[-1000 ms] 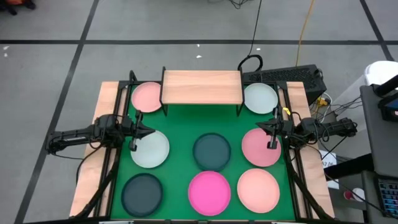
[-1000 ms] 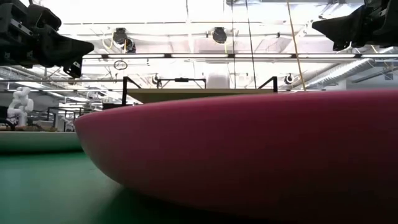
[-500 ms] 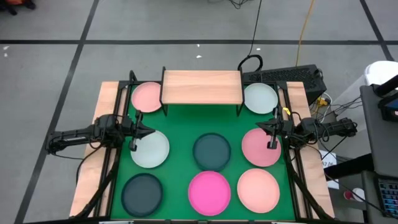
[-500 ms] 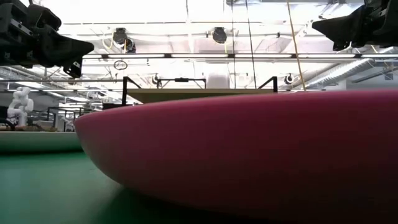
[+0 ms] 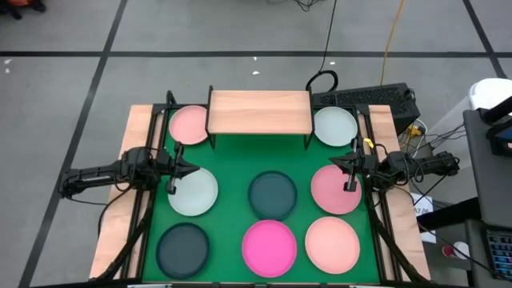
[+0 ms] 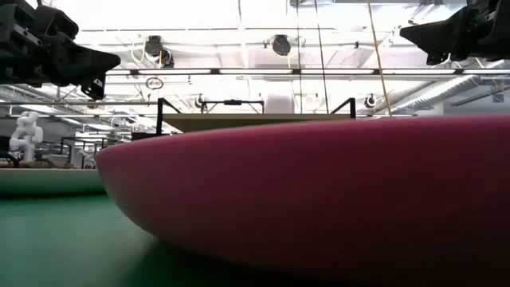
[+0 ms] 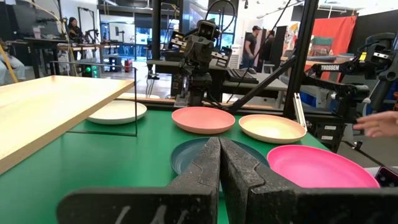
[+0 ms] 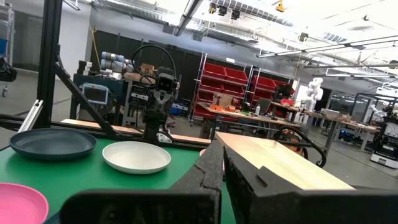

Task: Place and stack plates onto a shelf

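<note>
Overhead, layout: eight round, shallow, matte plates lie flat on the green mat [image 5: 232,172], none on the shelf.
Shelf: small rectangular board of pale, smooth wood [image 5: 259,111] on thin black metal legs, at the far middle of the mat, its top bare.
Far plates: light pink plate [image 5: 189,125] just left of the shelf, partly tucked under its edge; pale mint-white plate [image 5: 334,126] just right of it.
Middle row: second pale mint-white plate [image 5: 194,192] on the left, dark grey-teal plate [image 5: 273,194] in the centre, rose plate [image 5: 334,190] on the right.
Near row: another dark grey-teal plate [image 5: 183,248] on the left, magenta plate [image 5: 270,246] in the middle, peach plate [image 5: 332,244] on the right.
Plate shape: low curved walls and a flat floor; from table height the magenta one fills the near view as a smooth, rounded rim.
Left gripper: [image 5: 171,171] dark, rough-textured fingers pressed together on nothing, raised over the left edge of the mat, above the rim of the middle-row mint-white plate.
Right gripper: [image 5: 350,170] fingers likewise clenched and empty, raised over the right edge of the mat, above the rose plate's rim.
Mat edging: light wooden strips [image 5: 136,132] along the left and right sides.
</note>
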